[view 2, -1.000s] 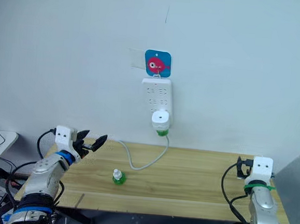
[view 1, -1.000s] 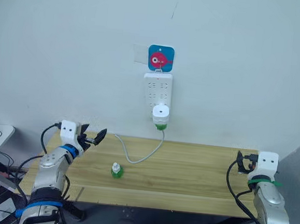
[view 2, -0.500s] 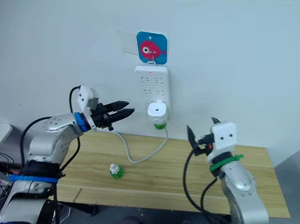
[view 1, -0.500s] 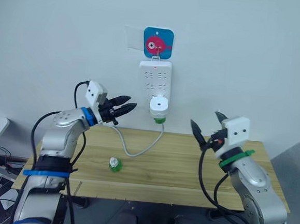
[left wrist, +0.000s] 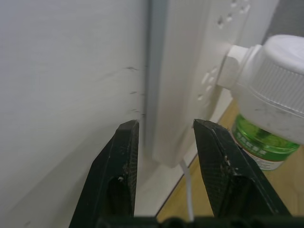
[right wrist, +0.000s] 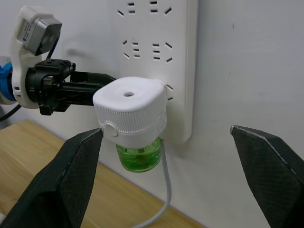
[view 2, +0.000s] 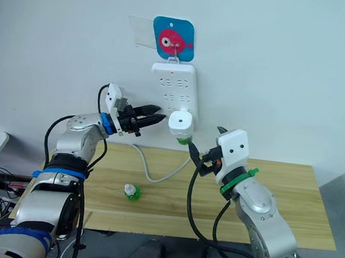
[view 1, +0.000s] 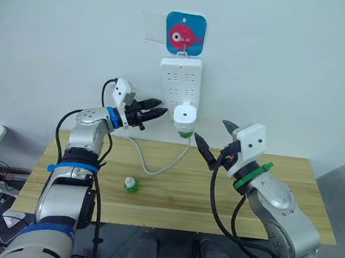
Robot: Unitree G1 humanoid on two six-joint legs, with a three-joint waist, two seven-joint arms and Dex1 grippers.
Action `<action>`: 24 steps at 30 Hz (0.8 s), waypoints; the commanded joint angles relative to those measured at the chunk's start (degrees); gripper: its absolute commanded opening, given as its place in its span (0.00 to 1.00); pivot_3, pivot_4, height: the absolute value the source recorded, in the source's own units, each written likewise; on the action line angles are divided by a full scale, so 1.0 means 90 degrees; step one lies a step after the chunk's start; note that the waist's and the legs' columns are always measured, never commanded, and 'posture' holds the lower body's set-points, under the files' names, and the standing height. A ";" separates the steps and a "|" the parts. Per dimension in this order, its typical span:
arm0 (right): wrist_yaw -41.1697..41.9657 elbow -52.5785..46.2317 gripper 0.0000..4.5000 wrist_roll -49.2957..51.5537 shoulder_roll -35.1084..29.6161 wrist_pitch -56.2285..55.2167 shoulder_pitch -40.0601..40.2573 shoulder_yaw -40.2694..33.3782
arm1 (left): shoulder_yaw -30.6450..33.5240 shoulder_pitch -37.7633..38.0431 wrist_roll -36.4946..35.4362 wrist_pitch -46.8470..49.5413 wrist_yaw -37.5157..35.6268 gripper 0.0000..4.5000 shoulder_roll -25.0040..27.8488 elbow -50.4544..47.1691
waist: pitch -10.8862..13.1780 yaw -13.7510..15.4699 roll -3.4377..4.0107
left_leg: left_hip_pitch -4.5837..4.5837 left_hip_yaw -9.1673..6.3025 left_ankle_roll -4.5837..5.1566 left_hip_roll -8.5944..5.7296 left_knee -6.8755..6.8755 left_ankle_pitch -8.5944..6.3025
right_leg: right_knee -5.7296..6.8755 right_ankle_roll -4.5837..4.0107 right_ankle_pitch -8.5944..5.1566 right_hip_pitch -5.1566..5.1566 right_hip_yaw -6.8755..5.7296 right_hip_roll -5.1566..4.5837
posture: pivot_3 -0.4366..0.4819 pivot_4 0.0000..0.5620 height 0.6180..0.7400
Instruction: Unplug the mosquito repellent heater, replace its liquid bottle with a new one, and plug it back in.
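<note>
Soft, even room light is falling across the white wall [view 1: 285, 66] — no hard glare anywhere. Faint shadows are trailing beside the power strip [view 1: 179, 85] and under the table [view 1: 307, 235]. In the left wrist view the near fingers [left wrist: 118, 175] are blurring slightly — the heater [right wrist: 130, 107] is staying sharp in the right wrist view.

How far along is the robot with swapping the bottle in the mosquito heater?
Nothing is finished: the heater sits plugged into the power strip, old green bottle attached. In hand: the open right gripper faces it, the partly closed left gripper beside the strip. Unplugging, fitting the spare bottle from the table, and replugging remain.
</note>
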 commanded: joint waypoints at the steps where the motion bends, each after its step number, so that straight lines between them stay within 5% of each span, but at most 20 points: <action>1: -0.0122 -0.0492 1.00 0.0081 0.0061 0.0177 0.0129 -0.0096 | -0.0027 -0.0450 0.0048 -0.0241 -0.0321 0.43 -0.0150 0.0275 | 0.0027 -0.0016 0.0004 | -0.0009 -0.0017 0.0000 0.0000 0.0006 0.0000 | -0.0001 0.0000 0.0000 0.0000 -0.0017 -0.0001 | 0.74 0.44 1.00; 10: -0.0317 -0.0799 1.00 0.0160 0.0097 0.0588 0.0412 -0.0276 | -0.0030 -0.0958 0.0278 -0.0583 -0.0729 0.43 -0.0433 0.1057 | 0.0072 -0.0075 0.0033 | -0.0046 -0.0103 -0.0002 0.0001 0.0011 0.0001 | 0.0000 -0.0013 -0.0008 -0.0002 -0.0102 -0.0005 | 0.71 0.44 1.00; 24: -0.0440 -0.0851 1.00 0.0148 0.0187 0.0789 0.0308 -0.0326 | 0.0055 -0.0844 0.0564 -0.0560 -0.0281 0.43 -0.0421 0.1539 | 0.0085 -0.0243 0.0048 | -0.0051 -0.0139 -0.0018 0.0000 0.0012 0.0011 | 0.0005 -0.0012 -0.0009 0.0006 -0.0136 -0.0009 | 0.70 0.44 1.00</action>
